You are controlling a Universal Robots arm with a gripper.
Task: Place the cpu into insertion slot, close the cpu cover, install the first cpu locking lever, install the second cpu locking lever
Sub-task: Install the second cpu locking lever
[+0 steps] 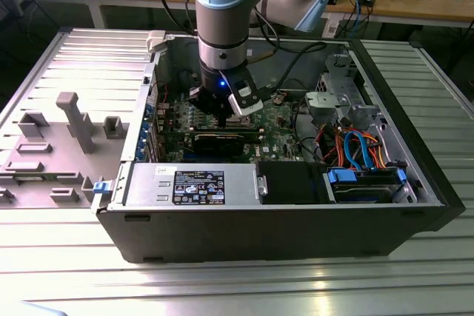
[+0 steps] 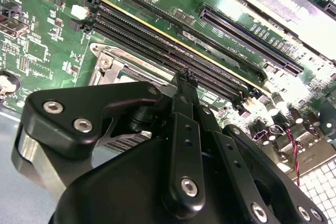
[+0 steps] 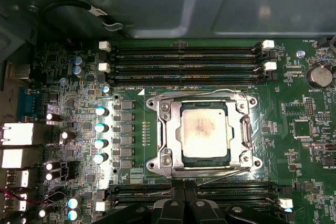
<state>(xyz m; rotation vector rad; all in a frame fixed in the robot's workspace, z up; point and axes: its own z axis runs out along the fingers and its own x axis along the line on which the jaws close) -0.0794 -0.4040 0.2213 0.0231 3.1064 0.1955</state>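
Ribbed aluminium panels form the table point(image 1: 222, 286) on which an opened desktop computer case point(image 1: 281, 227) lies on its side. Nearest the exterior camera, inside the case, sits the grey power supply point(image 1: 192, 184), with a blue drive bay point(image 1: 366, 183) toward the exterior view's right. Beyond these lies the green motherboard point(image 3: 73, 77).

The robot arm point(image 1: 226, 5) descends vertically into the case, and its gripper point(image 3: 185, 203) hangs just above the board. In both wrist views the jaws stand together with no visible gap and hold nothing.

In the first wrist view, the insertion slot point(image 3: 157, 135) lies just beyond the fingertips point(image 3: 170, 205). The cpu point(image 3: 203, 130) is seated flat in it, silvery top up. The cpu cover point(image 3: 242, 129) lies flat around the chip, framing it on all sides. Thin wire levers run along the frame's edges; whether they are latched cannot be determined.

Long black memory slots point(image 3: 186, 60) flank the socket on two sides. Beyond the case, a grey fixture plate point(image 1: 52, 146) lies toward the exterior view's left, and wooden benches point(image 1: 415, 1) stand at the back.
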